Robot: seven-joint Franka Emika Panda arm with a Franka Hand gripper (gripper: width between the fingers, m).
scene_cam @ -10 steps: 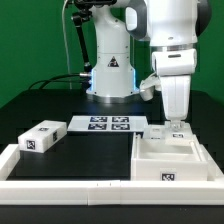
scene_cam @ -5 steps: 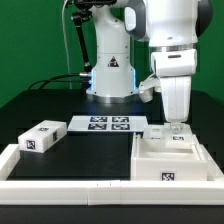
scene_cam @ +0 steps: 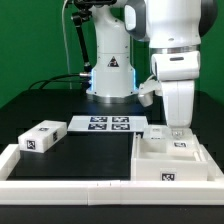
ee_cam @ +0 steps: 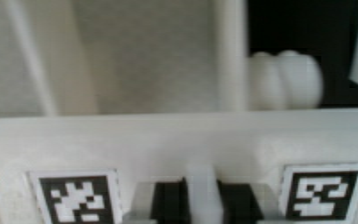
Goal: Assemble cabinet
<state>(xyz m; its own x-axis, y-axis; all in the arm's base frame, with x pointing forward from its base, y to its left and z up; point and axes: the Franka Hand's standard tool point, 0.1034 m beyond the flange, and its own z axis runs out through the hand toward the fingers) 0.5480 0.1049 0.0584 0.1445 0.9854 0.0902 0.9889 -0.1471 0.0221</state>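
Where: cabinet [scene_cam: 168, 162], an open white box, lower right of frame; 1 loose block [scene_cam: 40, 138] lower left.
Jaws: gripper [scene_cam: 180, 129] pinched almost closed on the thin ridge of a separate white piece.
Handling: I judge it light, stiff and slick; I'd grip the walls.

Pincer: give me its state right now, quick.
Pincer: closed, low over the cabinet; it grips a separate white piece.
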